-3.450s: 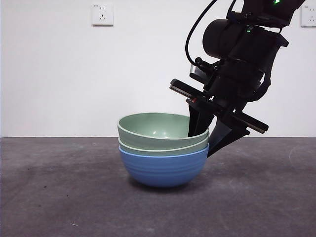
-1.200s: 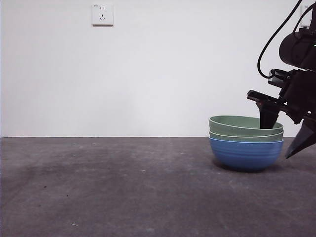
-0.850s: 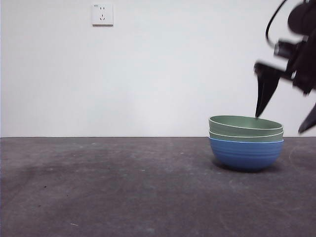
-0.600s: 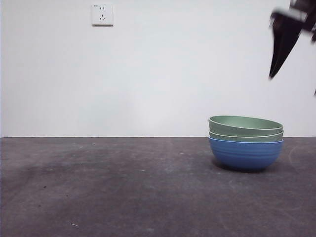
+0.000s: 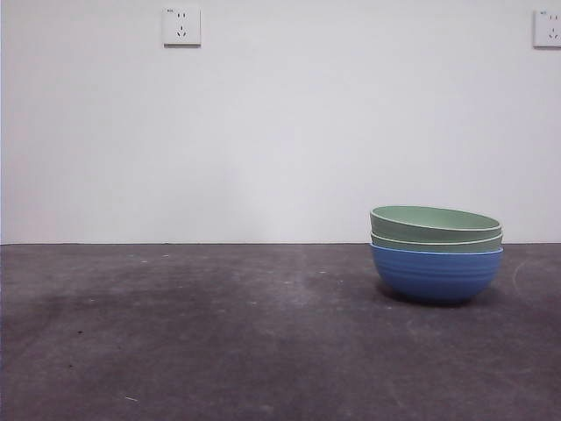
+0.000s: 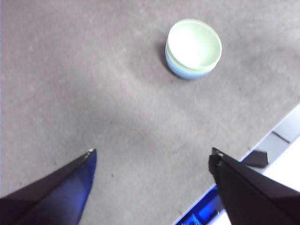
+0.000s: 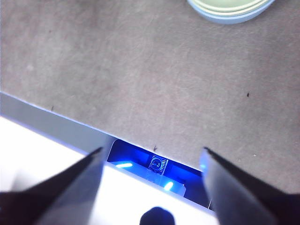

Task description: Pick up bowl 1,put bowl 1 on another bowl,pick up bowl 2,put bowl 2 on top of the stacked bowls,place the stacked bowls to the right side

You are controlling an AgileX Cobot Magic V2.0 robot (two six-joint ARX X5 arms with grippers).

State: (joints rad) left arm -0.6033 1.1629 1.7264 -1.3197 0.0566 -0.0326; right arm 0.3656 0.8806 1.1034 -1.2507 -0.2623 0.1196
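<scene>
The stacked bowls (image 5: pixel 436 254) stand on the dark table at the right in the front view: a blue ribbed bowl (image 5: pixel 436 274) with two sage-green bowls (image 5: pixel 436 224) nested in it. No gripper touches them. My left gripper (image 6: pixel 152 157) hovers high, open and holding nothing, with the stack (image 6: pixel 193 48) far off. My right gripper (image 7: pixel 151 157) is also open and holds nothing, over the table's edge; only the rim of the stack (image 7: pixel 230 9) shows in its view. Neither arm appears in the front view.
The grey table (image 5: pixel 219 333) stretches to the left of the stack. Its edge (image 7: pixel 56 124) and a blue-lit device (image 7: pixel 157 165) lie below my right gripper. Two wall sockets (image 5: pixel 181 25) sit high on the white wall behind.
The arm let go of the stack at the right, rose up and right, and left the front view. The stack stays where it was set down.
</scene>
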